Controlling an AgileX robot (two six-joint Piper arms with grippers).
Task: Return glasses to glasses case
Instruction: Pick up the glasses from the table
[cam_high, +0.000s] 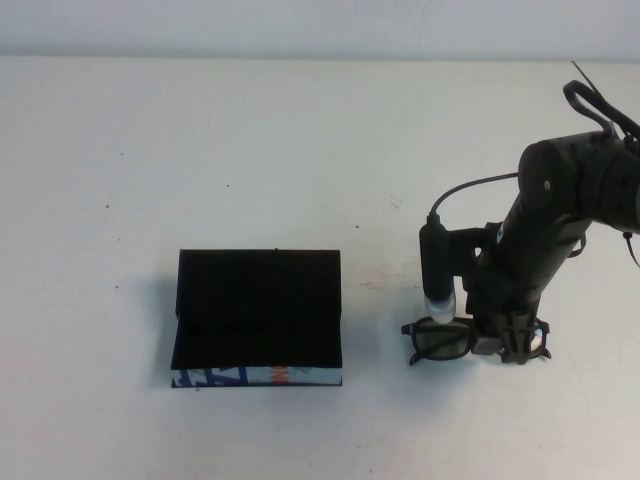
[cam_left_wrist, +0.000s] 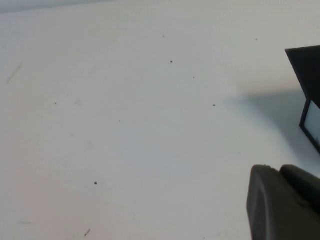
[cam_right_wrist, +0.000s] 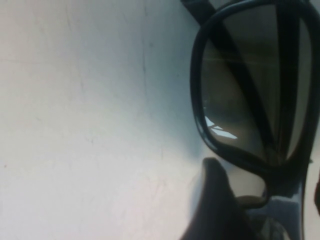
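The glasses (cam_high: 442, 340) are dark-framed with tinted lenses and lie on the white table, right of the glasses case (cam_high: 258, 300). The black case stands open, its flap lid raised at the back and its blue, white and orange front edge (cam_high: 255, 376) facing me. My right gripper (cam_high: 512, 343) is low over the bridge of the glasses. In the right wrist view one finger (cam_right_wrist: 217, 205) touches the nose pad beside a lens (cam_right_wrist: 240, 85), and a thin gap shows on the frame's other side. My left gripper is out of the high view; one of its fingers (cam_left_wrist: 280, 205) shows near a corner of the case (cam_left_wrist: 307, 75).
The white table (cam_high: 250, 150) stretches wide behind and left of the case. The right arm (cam_high: 560, 200) and its cable (cam_high: 470, 190) rise behind the glasses. The table's far edge meets a pale wall at the top.
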